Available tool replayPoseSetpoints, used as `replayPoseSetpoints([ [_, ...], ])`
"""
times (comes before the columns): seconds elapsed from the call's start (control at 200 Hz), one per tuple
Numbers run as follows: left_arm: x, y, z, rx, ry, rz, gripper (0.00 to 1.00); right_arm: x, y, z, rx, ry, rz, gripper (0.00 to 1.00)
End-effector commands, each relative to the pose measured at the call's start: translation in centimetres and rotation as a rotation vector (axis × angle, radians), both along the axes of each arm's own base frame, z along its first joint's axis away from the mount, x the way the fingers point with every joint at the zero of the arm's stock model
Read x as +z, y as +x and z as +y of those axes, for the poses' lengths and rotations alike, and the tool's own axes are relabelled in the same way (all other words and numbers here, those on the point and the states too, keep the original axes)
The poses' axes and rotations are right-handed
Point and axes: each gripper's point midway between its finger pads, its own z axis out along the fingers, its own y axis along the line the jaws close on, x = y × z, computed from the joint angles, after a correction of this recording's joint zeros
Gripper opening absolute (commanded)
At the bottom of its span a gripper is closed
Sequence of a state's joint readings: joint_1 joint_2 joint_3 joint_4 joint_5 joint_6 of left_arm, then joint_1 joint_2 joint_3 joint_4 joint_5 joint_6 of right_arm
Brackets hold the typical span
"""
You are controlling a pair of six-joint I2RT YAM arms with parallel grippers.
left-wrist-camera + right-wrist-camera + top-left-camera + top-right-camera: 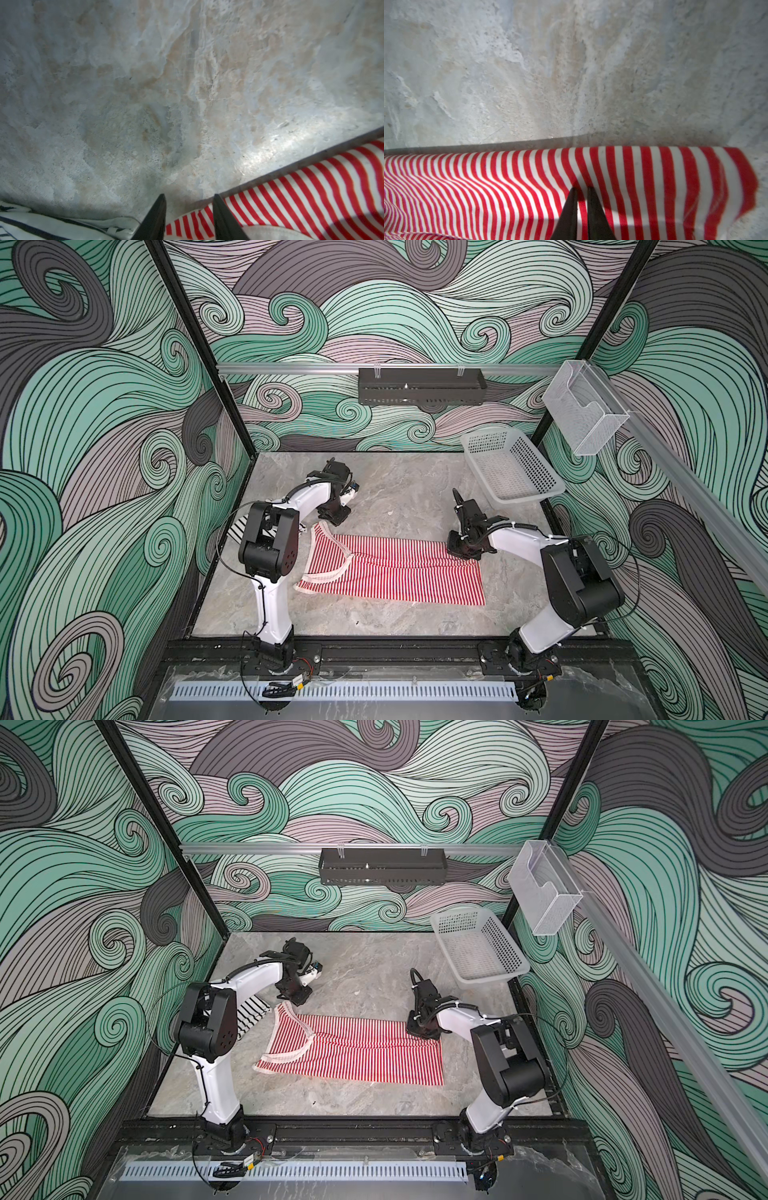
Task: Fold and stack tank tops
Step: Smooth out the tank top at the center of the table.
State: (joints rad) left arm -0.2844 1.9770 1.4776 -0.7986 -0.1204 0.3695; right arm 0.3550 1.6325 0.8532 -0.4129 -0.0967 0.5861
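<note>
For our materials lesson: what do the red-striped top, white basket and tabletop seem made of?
The red-and-white tank top: soft knit fabric, matte; it ripples and drapes. The basket: probably plastic, smooth, translucent, with moulded rows of holes. The tabletop: stone-look, grey veined marbling with a light sheen; real stone or printed laminate, unclear.

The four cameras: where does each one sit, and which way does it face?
Both top views: high above the front edge of the table, facing down toward the back wall; both arms, left gripper, right gripper and basket show.
Left wrist: on the left arm, facing down along its open fingers at table between black-and-white tank top and red-and-white tank top.
Right wrist: on the right arm, facing down along slightly parted fingers at the red-and-white tank top.
Shared: every view shows the red-and-white tank top.
</note>
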Motion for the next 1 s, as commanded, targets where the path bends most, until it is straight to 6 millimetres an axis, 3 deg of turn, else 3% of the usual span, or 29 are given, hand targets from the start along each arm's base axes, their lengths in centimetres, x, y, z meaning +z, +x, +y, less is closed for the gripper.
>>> replayPoseSetpoints([
  [0.0, 1.0, -1.7, 1.7, 0.021, 0.064, 0.014, 0.41, -1.0, -1.6, -0.4, -0.012, -0.019, 0.045, 0.13],
  [0.21, 1.1, -4.3, 4.0, 0.004, 0.143, 0.028, 0.41, -0.5, -2.0, -0.7, -0.016, -0.028, 0.032, 0.13],
  [0.415, 2.7, -5.7, 5.2, 0.018, 0.163, -0.050, 0.40, -0.3, -2.2, -1.0, -0.012, -0.036, 0.033, 0.13],
  [0.641, 0.6, -6.7, 6.5, 0.011, 0.226, -0.021, 0.40, -0.1, -2.6, -1.1, -0.009, -0.039, 0.036, 0.13],
  [0.781, -0.3, -6.4, 7.5, 0.018, 0.286, -0.040, 0.40, 0.4, -2.7, -1.6, -0.013, -0.052, 0.023, 0.13],
  [0.996, -1.6, -7.0, 8.6, 0.041, 0.346, -0.033, 0.40, -0.2, -3.3, -2.5, -0.026, -0.068, 0.042, 0.13],
])
